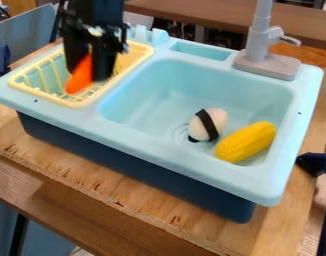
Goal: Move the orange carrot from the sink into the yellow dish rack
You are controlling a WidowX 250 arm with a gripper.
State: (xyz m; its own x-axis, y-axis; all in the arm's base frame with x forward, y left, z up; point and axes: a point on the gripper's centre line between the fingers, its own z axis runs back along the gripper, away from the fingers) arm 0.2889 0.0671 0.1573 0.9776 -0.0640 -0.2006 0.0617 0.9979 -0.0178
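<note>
- At the yellow rack (77, 104), the gripper (90, 73) holds an orange object (79, 80).
- In the blue sink (142, 92), a black-banded white toy (215, 120) lies near yellow corn (246, 142).

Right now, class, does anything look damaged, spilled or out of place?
The board under the toy sink has a rough, chipped front edge, as if worn. Nothing looks spilled: the corn and sushi lie in the basin, and the tool is at the orange piece over the rack.
</note>
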